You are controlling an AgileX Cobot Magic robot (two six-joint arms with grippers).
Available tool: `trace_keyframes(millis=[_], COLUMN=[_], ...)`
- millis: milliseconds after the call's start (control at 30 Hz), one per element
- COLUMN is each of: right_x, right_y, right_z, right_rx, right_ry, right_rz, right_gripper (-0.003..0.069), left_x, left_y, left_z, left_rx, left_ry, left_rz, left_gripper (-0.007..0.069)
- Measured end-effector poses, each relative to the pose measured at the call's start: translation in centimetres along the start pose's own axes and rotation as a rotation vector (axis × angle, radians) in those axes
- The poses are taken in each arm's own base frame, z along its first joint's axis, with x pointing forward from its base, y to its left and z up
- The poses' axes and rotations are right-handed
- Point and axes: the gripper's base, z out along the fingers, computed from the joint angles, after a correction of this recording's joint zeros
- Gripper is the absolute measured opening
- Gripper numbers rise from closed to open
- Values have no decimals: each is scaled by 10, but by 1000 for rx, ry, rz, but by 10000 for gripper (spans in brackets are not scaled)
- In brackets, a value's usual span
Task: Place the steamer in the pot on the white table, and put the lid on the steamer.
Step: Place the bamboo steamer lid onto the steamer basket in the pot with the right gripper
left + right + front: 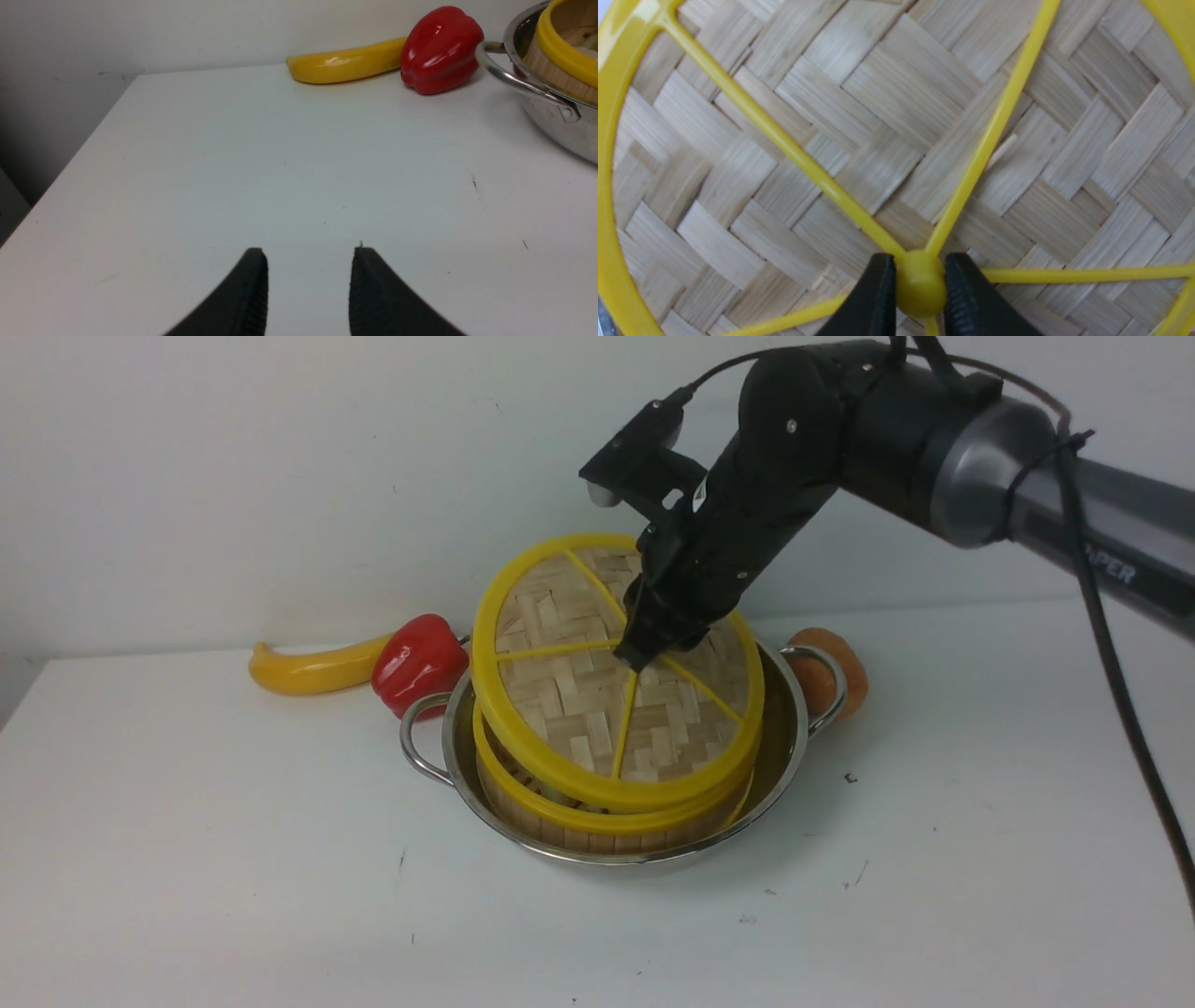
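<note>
My right end effector [919, 263] is clamped shut on the small yellow knob [920, 291] in the middle of the lid [569, 700]. My left end effector [310, 261] has its 2 fingers apart and holds nothing. It hangs over a bare part of the white desk [187, 849], well apart from the job. The steamer [597, 826] sits inside the pot [789, 747], and the pot stands on the desk. The lid is over the steamer but not flat on it. Its edge at 6 o'clock is low, touching or just above the steamer's yellow rim, and its edge at 12 o'clock is lifted high. So the woven top face looks up and toward 6 o'clock. The lid is round, so it has no long side. The line that counts runs through the knob, and that line leans toward 6 o'clock and is not straight up. I think 3 things could go wrong. The knob is small and smooth, so the lid could slip or spin in my grip. If I let go while the lid is tilted, it could land crooked or slide off toward 6 o'clock. If I push down on the low edge, the steamer could shift inside the wider pot. I should level the lid first.
</note>
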Motion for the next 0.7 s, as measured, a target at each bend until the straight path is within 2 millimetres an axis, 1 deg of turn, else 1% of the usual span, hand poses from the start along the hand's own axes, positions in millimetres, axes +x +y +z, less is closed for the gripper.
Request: trace_keyframes(millis=[233, 333, 433, 567, 700], right_x=[-9, -14, -14, -13, -11], right_y=[-1, -1, 0, 0, -1], right_z=[-20, -32, -38, -37, -26], right_rx=[21, 15, 8, 4, -6], right_ry=[-28, -27, -16, -9, 12], right_rz=[-16, -20, -22, -18, -15], right_gripper=[144, 144, 144, 144, 144], left_x=[0, 0, 0, 0, 0], left_y=[0, 0, 0, 0, 0], left_z=[0, 0, 0, 0, 0], left_rx=[0, 0, 0, 0, 0], left_ry=[0, 0, 0, 0, 0], left_rz=[0, 0, 0, 0, 0], left_gripper=[241, 241, 241, 241, 241])
